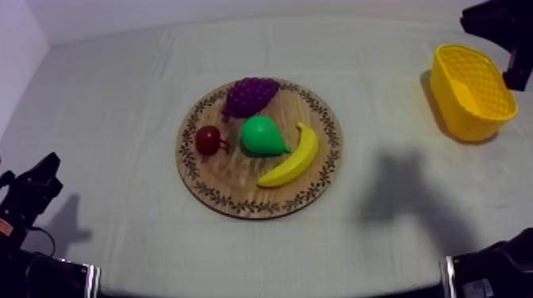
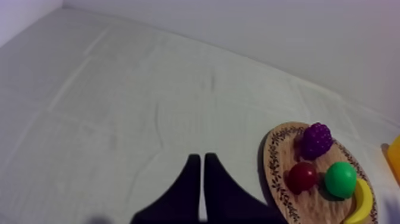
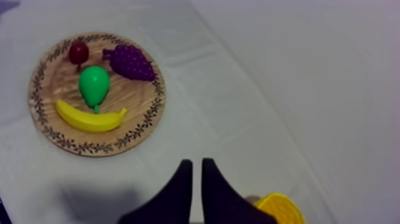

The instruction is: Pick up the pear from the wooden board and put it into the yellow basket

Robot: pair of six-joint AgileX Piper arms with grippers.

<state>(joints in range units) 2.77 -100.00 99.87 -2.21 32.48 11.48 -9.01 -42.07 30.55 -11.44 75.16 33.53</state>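
One surface (image 1: 119, 95) carries the wooden board (image 1: 230, 194) and, well apart at my right, the yellow basket (image 1: 474, 119) (handier for that side, I judge); the pear (image 1: 260, 135) lies central on the board. Left fingers (image 2: 189, 184) and right fingers (image 3: 178, 190) are pressed together, empty.

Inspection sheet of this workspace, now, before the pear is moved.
surface: grey-white cloth, lightly creased, with arm shadows on it.
job's things: green pear lies on the wooden board, untouched; yellow basket sits at the table's right, no fruit seen in it.
clutter: bunch of grapes, small red fruit and banana share the board around the pear.
pincers: left pincer shut on nothing, over bare cloth beside the board; right pincer shut on nothing, held high near the basket.
cables: thin black one looped beside the left arm.
surroundings: pale wall behind the table; no person seen.
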